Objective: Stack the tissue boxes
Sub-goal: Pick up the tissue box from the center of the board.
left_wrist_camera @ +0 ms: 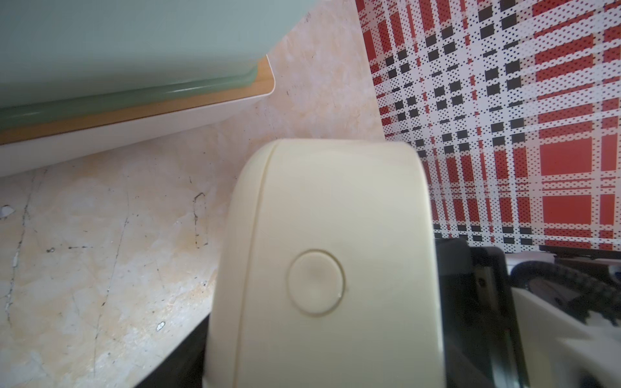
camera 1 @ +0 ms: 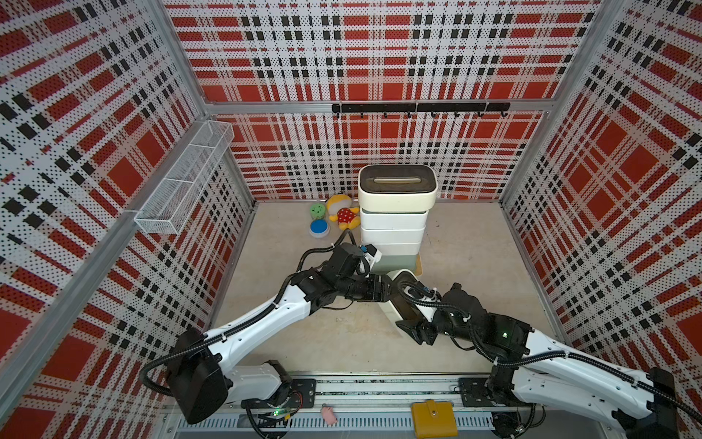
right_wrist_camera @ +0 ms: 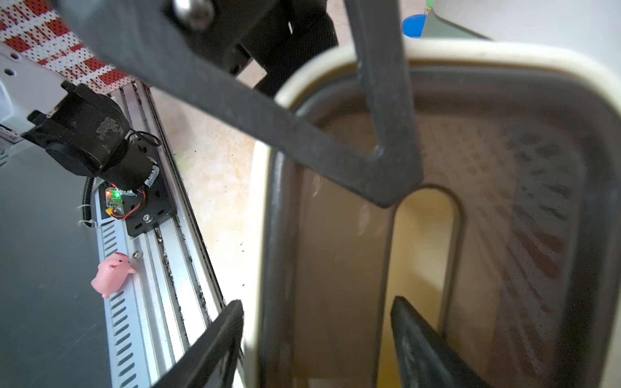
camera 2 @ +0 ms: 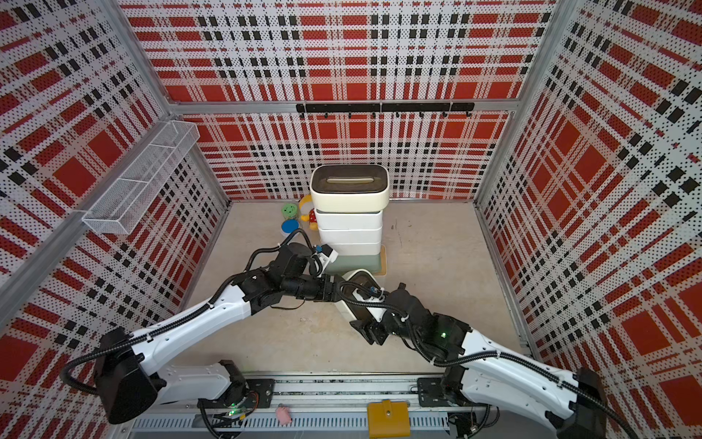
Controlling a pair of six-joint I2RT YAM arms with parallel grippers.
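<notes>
Right end effector [right_wrist_camera: 316,302] has its jaws spread: one finger [right_wrist_camera: 208,346] outside the long wall of the cream tissue box [right_wrist_camera: 504,188], the other down in its oval slot, where only a pale yellow inside shows. Nearer me, on the front rail, lie a yellow wallet [camera 1: 433,418] and a pink pig [right_wrist_camera: 112,273]. The left end effector [camera 1: 390,290] is clamped across the same box's end; the right wrist view shows one of its fingers [right_wrist_camera: 302,141] flat on the dark-brown lid, which the arms hide in both top views, and only the left wrist view shows the round button [left_wrist_camera: 316,282]. That box is held at a slant just in front of the stack [camera 1: 393,232]: a white box with a bamboo lid [left_wrist_camera: 134,111] lowest, a pale-green box [left_wrist_camera: 117,43] on it, white boxes above, a cream box with a dark lid [camera 1: 397,184] on top. Beside it sit a blue disc [camera 1: 319,227], a green disc [camera 1: 317,210] and a plush doll [camera 1: 343,214]. The desk [camera 1: 475,266] is beige, marbled; a wire basket [camera 1: 182,182] hangs on the left wall, a black hook rail [camera 1: 419,108] on the back, all red, white and black plaid.
</notes>
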